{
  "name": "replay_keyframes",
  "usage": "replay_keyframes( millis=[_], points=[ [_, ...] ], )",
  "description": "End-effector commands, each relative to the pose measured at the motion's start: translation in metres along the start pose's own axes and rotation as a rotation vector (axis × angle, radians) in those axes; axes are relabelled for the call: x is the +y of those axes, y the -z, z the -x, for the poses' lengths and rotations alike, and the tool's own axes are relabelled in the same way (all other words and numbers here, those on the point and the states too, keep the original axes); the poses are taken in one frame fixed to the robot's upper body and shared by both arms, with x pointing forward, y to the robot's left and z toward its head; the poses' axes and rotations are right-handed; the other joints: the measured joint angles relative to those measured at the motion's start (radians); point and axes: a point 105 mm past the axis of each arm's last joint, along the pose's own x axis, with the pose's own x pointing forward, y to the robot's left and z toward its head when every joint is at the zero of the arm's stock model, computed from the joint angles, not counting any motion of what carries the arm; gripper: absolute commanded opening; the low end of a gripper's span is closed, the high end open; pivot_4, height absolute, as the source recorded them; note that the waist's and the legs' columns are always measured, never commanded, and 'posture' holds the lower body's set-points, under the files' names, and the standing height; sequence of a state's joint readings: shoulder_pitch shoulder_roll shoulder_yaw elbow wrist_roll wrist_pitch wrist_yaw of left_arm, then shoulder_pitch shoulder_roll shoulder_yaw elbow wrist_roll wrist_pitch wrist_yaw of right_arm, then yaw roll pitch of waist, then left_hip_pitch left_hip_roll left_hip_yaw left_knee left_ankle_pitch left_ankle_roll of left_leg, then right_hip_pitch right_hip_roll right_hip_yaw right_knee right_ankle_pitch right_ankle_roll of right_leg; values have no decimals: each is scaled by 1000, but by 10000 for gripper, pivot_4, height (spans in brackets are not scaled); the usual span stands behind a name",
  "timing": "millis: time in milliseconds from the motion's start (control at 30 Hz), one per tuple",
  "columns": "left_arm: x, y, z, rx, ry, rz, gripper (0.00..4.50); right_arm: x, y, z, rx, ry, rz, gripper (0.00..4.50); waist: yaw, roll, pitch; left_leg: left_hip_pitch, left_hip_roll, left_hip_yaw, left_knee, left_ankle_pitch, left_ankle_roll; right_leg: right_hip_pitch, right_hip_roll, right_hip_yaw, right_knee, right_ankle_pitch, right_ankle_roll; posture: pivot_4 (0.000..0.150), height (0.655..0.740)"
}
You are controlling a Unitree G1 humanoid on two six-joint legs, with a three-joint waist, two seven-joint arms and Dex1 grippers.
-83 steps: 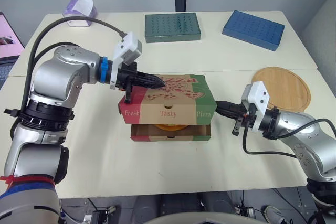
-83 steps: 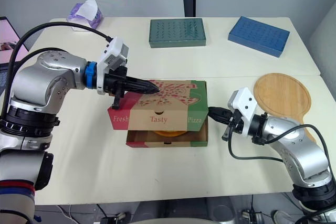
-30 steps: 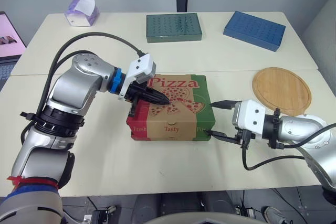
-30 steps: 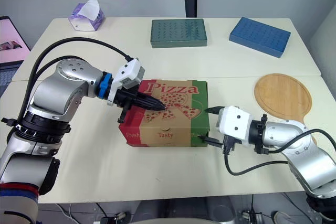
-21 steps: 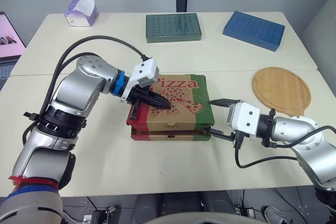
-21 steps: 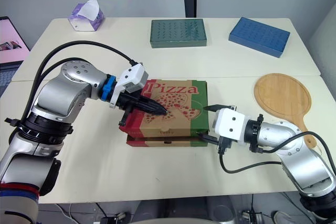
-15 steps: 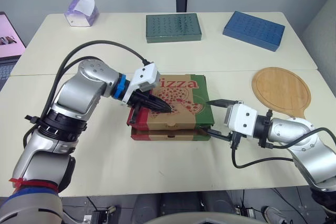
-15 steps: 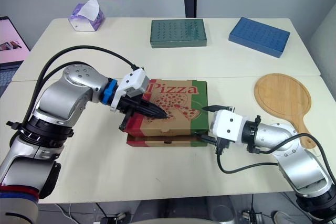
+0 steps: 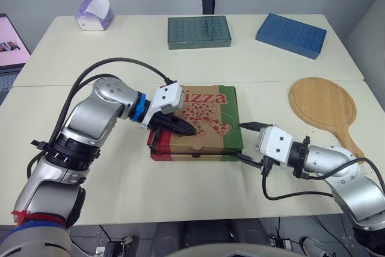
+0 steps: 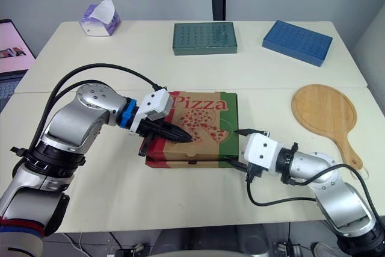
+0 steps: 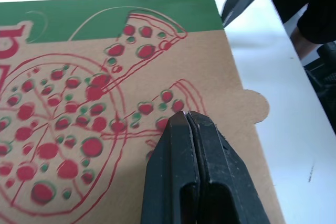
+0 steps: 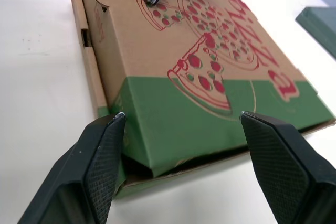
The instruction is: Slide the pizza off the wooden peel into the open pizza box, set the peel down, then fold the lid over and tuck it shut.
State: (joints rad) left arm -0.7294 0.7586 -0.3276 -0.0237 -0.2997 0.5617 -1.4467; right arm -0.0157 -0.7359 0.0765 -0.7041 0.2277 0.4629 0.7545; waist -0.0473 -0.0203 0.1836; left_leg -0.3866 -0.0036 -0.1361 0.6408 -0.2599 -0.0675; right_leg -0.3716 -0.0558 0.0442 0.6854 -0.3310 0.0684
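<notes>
Lowered nearly flat since earlier: pizza box lid [image 9: 204, 115], mid-table [image 9: 120, 58], wooden peel [image 9: 322, 103] parked near right edge. Left wrist: left gripper [image 11: 187, 123] clenched, pressing lid beside untucked tab [image 11: 257, 107]. Right wrist: right gripper [image 12: 184, 116] spread, straddling lid's green side; tucking remains.

A tissue box [image 9: 92, 11] sits at the far left corner of the table [image 9: 108, 52]. A flat green box [image 9: 198, 31] and a flat blue box [image 9: 290, 34] lie along its far side, apart. A laptop [image 9: 11, 43] shows at the left edge.
</notes>
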Motion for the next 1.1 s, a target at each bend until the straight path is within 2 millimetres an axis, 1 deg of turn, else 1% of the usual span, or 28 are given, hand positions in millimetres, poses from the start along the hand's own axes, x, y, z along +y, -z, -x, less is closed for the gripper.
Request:
replay_keyframes(
  millis=[33,100,167,200,300,333,367,433,500,600,733,800,1000,1100],
  points=[
    [4,1,3,10,-34,-2,0,-4,-10,25,-21,-36,-85,37319,3,0,0,0,0,0,0,0,0,0,0,0,0,0,0,1500,7400],
    [6,-1,4,3,-42,-3,0,-8,-3,38,8,-49,-129,37319,6,0,0,0,0,0,1,0,0,1,0,0,0,0,0,1500,7400],
    [7,-2,5,-3,-49,-4,0,-16,4,43,38,-24,-172,37319,4,0,0,1,0,0,1,0,0,1,0,0,0,0,0,1500,7400],
    [7,-3,6,-5,-51,-4,0,-20,8,42,53,-4,-160,37319,4,0,0,1,0,0,1,0,0,1,0,0,0,0,0,1500,7400],
    [9,-5,8,-14,-61,-5,0,-24,23,30,108,14,-96,31698,2,0,0,2,0,0,1,0,0,1,0,0,1,0,0,1500,7400],
    [9,-6,9,-18,-65,-4,0,-21,26,25,114,-5,-85,27836,2,0,0,2,0,1,1,0,0,1,0,0,1,0,0,1500,7400],
    [9,-7,10,-20,-67,-4,0,-19,28,20,113,-17,-74,25517,2,0,0,2,0,1,1,0,0,1,0,0,1,0,0,1500,7400],
    [9,-7,11,-22,-69,-3,0,-14,29,10,98,-42,-61,18044,0,0,0,2,0,0,1,0,0,1,0,0,1,0,0,1500,7400],
    [8,-6,11,-21,-71,-2,0,-12,27,3,71,-59,-45,10708,-1,0,0,1,0,0,1,0,0,1,0,0,1,0,0,1500,7400],
    [8,-5,11,-19,-72,0,0,-8,18,-2,14,-91,-73,1015,0,0,0,1,0,0,1,0,0,1,0,0,1,0,0,1500,7400],
    [8,-4,10,-18,-75,3,0,5,6,-3,-50,-167,-167,439,0,0,0,1,0,0,1,0,0,1,0,0,2,0,0,1500,7400],
    [9,-4,10,-19,-76,3,0,8,2,-4,-72,-182,-210,439,0,0,0,1,0,0,1,0,0,1,0,0,2,0,0,1500,7400],
    [9,-4,9,-22,-77,2,0,2,-13,-7,-157,-164,-329,439,-4,0,0,1,0,0,1,0,0,1,0,0,3,0,0,1500,7400],
    [9,-4,9,-23,-77,2,0,1,-15,-7,-172,-156,-369,439,-7,0,0,2,0,0,1,0,0,0,0,0,4,0,0,1500,7400]
  ],
)
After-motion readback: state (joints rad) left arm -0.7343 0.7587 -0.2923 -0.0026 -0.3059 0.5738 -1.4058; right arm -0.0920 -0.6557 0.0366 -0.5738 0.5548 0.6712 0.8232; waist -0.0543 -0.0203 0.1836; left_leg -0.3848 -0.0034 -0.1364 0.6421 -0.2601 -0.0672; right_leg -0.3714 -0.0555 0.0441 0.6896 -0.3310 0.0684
